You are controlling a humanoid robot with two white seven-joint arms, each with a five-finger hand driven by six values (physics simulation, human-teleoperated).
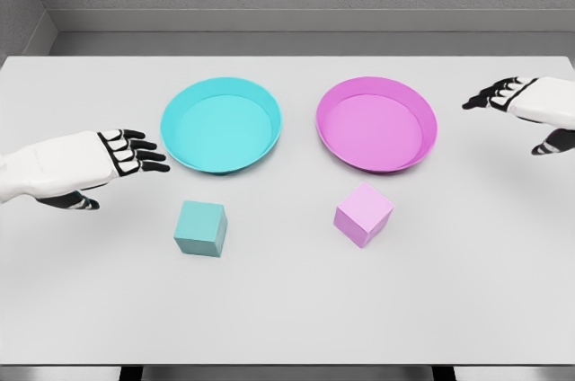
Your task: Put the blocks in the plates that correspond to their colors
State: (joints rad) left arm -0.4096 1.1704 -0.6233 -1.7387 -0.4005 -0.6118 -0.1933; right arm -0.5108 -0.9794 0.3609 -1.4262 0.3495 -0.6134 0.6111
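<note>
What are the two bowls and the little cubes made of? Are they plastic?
Probably, though a render can't prove it. The cyan plate and pink plate look like smooth plastic: even colour, soft sheen, thin rims. The teal block and pink block look matte, solid, maybe plastic or painted wood.

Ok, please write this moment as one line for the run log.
left hand: open, empty | right hand: open, empty | teal block: on table, before cyan plate | pink block: on table, before magenta plate

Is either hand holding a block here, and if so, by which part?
Nothing is held. Left hand and right hand are open; both blocks sit on the table.
</note>
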